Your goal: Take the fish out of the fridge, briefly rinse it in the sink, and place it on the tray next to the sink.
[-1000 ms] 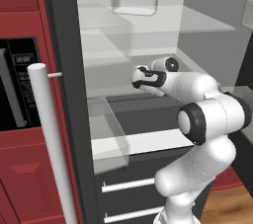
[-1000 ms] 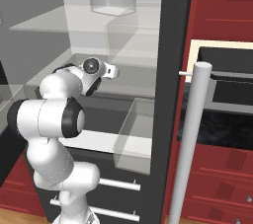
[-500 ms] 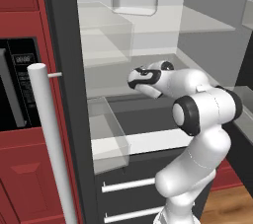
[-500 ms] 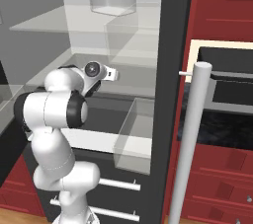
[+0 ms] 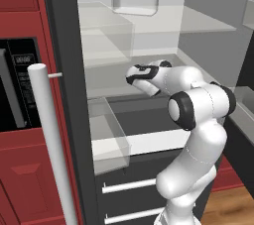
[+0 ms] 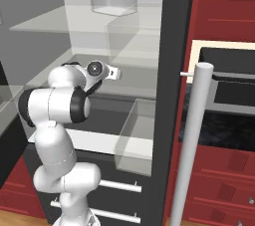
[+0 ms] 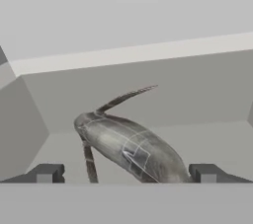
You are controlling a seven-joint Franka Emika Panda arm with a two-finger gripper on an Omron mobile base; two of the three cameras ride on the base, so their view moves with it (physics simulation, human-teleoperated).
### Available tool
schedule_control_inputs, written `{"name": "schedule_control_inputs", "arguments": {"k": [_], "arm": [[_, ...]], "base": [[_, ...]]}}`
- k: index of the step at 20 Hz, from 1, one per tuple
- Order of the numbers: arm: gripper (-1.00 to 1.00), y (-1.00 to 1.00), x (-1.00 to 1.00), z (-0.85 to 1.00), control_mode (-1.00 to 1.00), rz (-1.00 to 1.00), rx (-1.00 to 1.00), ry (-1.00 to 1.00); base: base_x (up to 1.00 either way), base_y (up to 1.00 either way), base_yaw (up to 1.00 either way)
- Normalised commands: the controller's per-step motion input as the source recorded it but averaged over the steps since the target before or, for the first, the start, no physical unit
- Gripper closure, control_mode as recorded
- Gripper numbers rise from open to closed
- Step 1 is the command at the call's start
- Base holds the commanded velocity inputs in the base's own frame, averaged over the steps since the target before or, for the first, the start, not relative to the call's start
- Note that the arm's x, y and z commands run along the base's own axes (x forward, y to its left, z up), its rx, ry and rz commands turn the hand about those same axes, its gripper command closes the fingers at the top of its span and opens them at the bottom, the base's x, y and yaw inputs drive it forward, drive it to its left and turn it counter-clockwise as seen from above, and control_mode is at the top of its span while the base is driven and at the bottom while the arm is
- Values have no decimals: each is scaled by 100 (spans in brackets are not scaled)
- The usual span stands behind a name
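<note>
The fridge [image 5: 64, 70], its door swung open with the long white handle [image 5: 49, 140] in the foreground, shows translucent glass shelves [image 5: 149, 26], a clear bin [image 5: 135, 3] on the top shelf and a clear drawer [image 5: 109, 135] lower down; beside it stands the black built-in oven [image 6: 224, 100]. The white arm [image 5: 198, 120] reaches into the middle compartment, and the claw [image 7: 126, 173] is released, its two dark fingertips [image 7: 47, 173] standing wide apart on either side of the fish [image 7: 131, 149]. The fish lies on the grey floor of that compartment, body slanting between the tips, thin tail [image 7: 128, 95] pointing toward the back wall. Judged from this, the step in hand is the grasp: the claw should advance a little so the tips flank the thickest part of the body, not the tail, then close gently across its width. A slim rounded body may slip or roll if pinched near its end.
</note>
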Motion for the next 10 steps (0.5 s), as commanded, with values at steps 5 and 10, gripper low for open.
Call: {"name": "schedule_control_inputs", "arguments": {"k": [5,10], "arm": [[-100,-5,32,0,-100,0,0,8],[-100,0,43,-1,-100,0,0,6]], "base": [[0,0,0],[0,0,0]]}}
